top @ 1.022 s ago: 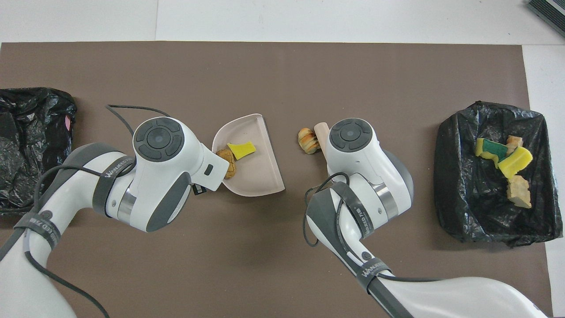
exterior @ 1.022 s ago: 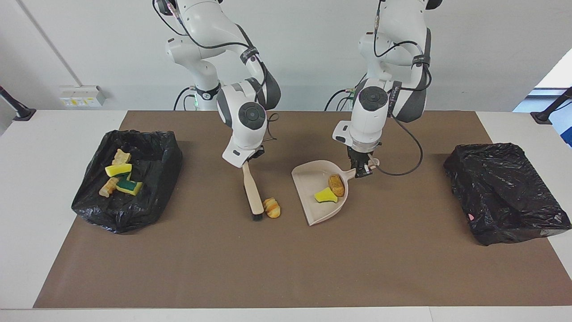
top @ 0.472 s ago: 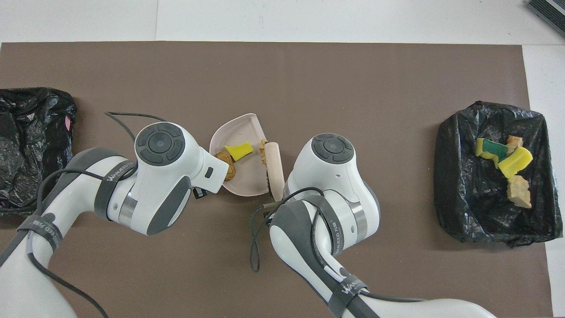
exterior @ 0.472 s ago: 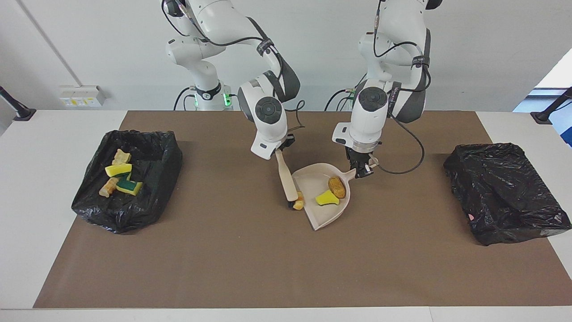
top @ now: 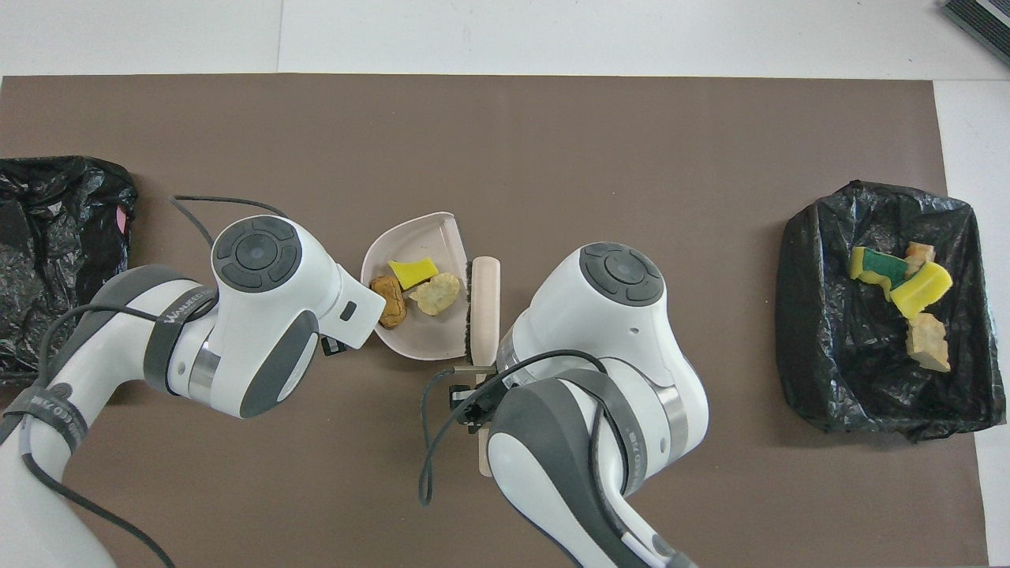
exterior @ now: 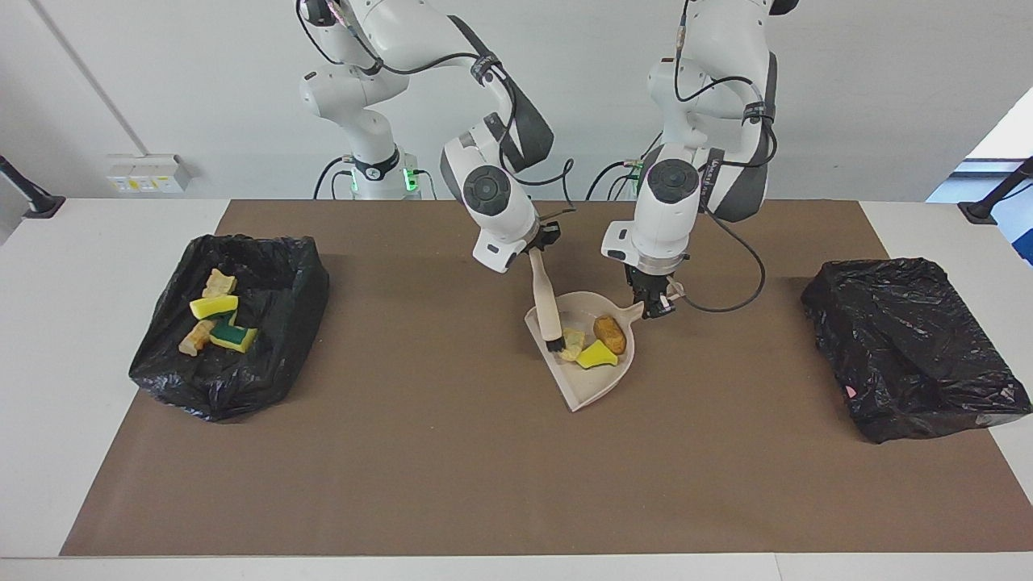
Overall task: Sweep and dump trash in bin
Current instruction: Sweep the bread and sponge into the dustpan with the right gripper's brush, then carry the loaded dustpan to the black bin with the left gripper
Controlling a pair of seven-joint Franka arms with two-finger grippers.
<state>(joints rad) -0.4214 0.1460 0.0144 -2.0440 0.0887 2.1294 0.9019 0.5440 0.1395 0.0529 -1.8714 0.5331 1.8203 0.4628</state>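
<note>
Your right gripper (exterior: 539, 252) is pinched tight on the brush (exterior: 549, 311) handle. The brush slants down from it, and its dark bristles sit at the open lip of the dustpan (exterior: 595, 387), right beside the pale bread lump (exterior: 573, 342). In the overhead view the brush (top: 484, 296) lies along the straight open edge of the dustpan (top: 426, 341).

Your left gripper (exterior: 655, 300) is pinched tight on the dustpan's handle. The dustpan rests on the brown mat (exterior: 516, 476), near the middle of it, a bit closer to the edge away from the robots than to the robots' edge.

Three bits of trash lie in the dustpan: the pale bread lump, a yellow sponge bit (exterior: 597, 355) and a brown bread lump (exterior: 609, 334). The brown one lies closest to the handle. All three touch or nearly touch each other. From above you see them as a tight bunch: pale lump (top: 435, 293), yellow bit (top: 413, 273), brown lump (top: 390, 298).

The other bits of trash are in the open black bin (exterior: 266, 266) at the right arm's end of the mat: yellow and green sponge bits (exterior: 222, 321) and tan bread lumps (exterior: 219, 283), all in one heap.

A closed black bag (exterior: 912, 347) sits at the left arm's end of the mat, partly over its edge.
</note>
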